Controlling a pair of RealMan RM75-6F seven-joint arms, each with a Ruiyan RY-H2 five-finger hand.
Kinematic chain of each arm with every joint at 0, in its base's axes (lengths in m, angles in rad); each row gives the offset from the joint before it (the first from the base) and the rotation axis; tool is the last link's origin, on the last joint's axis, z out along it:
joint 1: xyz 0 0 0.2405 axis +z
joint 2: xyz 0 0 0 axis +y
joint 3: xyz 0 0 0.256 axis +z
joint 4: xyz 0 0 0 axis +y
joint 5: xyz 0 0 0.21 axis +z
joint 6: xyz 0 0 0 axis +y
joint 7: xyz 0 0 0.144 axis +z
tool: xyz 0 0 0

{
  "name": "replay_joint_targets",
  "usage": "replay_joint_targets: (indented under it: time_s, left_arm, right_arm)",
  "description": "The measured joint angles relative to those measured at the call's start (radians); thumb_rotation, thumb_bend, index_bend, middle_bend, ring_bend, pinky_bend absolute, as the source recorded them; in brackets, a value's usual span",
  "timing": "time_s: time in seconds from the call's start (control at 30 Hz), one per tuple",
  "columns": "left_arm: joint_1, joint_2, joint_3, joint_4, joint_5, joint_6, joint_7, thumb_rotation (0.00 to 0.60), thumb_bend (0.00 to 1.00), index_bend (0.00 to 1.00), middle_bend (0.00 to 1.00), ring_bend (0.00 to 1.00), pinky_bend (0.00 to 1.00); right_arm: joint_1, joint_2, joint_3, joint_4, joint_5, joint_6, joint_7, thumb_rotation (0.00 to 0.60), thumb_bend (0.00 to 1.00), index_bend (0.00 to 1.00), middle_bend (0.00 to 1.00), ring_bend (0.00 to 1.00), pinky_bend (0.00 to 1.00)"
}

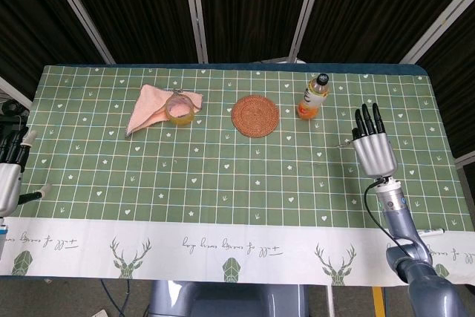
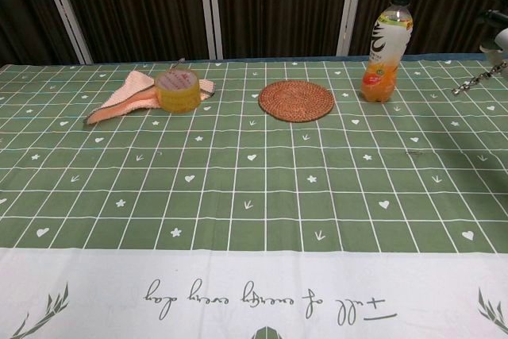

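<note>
My right hand point(image 1: 371, 146) hovers above the table's right side with its fingers straight and apart, holding a thin metal chain; only its edge point(image 2: 498, 33) shows in the chest view. An orange juice bottle point(image 1: 313, 97) point(image 2: 383, 47) stands upright to its far left. A round woven coaster point(image 1: 255, 116) point(image 2: 296, 100) lies left of the bottle. Further left a roll of yellow tape point(image 1: 179, 108) point(image 2: 177, 90) sits on a pink cloth point(image 1: 152, 104) point(image 2: 123, 94). My left hand point(image 1: 10, 168) hangs at the table's left edge, off the cloth, holding nothing that I can see.
A green checked tablecloth point(image 1: 223, 168) with a white front strip covers the table. Dark slatted panels with metal bars stand behind the far edge. A thin cable point(image 2: 475, 78) dangles by my right hand.
</note>
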Motion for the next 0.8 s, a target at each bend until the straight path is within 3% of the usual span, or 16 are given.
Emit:
replay_joint_targets:
  time_s: [0.33,0.8]
  left_arm:
    - [-0.002,-0.001,0.004,-0.006,0.002,-0.007,0.003,0.6,0.0,0.0,0.0,0.0,0.0]
    - [-0.001,0.009,0.005,-0.013,0.001,-0.015,-0.024,0.6,0.0,0.0,0.0,0.0,0.0]
  right_arm:
    - [-0.009,-0.059,-0.035,0.104,-0.024,-0.013,-0.07,0.6,0.4,0.59,0.14,0.0,0.04]
    - [-0.002,-0.089,-0.083,0.131,-0.062,-0.038,-0.165,0.6,0.41,0.59,0.13,0.0,0.06]
